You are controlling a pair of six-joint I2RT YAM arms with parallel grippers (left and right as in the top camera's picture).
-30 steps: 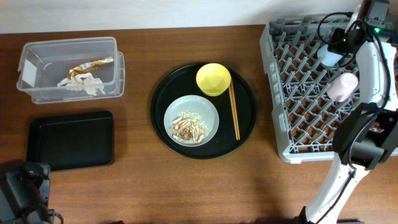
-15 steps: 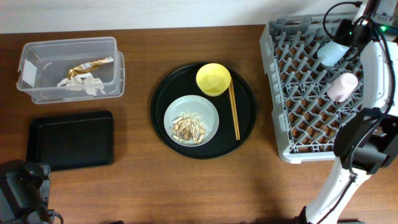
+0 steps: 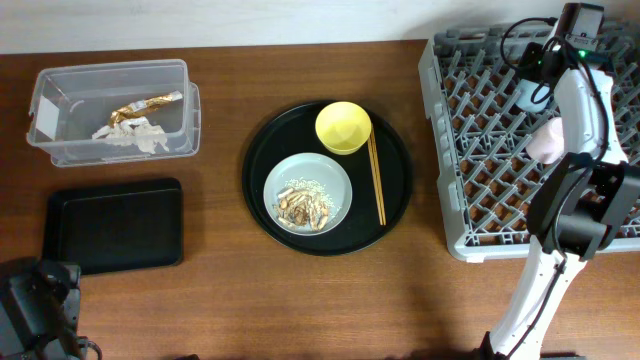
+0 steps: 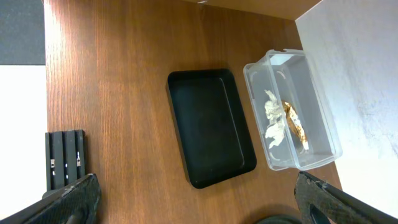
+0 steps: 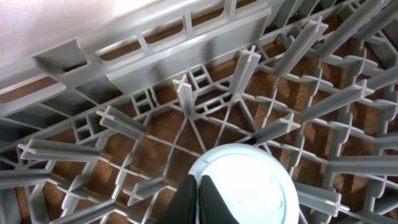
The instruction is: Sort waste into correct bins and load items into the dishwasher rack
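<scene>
My right gripper [image 5: 199, 183] is shut on the rim of the light-blue cup [image 5: 255, 180], holding it among the pegs at the far side of the grey dishwasher rack [image 3: 480, 150]; the cup also shows in the overhead view [image 3: 527, 93]. The pink cup [image 3: 548, 140] lies in the rack, partly under my right arm. The yellow bowl [image 3: 343, 127] and the grey plate [image 3: 335, 175] with food scraps [image 3: 303, 205] sit on the round black tray [image 3: 395, 200]. White paper [image 3: 130, 137] and the gold wrapper [image 3: 145, 104] lie in the clear tub [image 3: 110, 68]. My left gripper [image 4: 199, 199] is open and empty.
The shallow black tray [image 3: 112, 225] lies in front of the tub and holds nothing. Chopsticks [image 3: 376, 180] lie on the round tray, right of the plate. My left arm [image 3: 35, 305] rests at the near left corner.
My right arm has shifted a little at the rack's far side, with the light-blue cup staying near the same spot. The left arm has not moved.
</scene>
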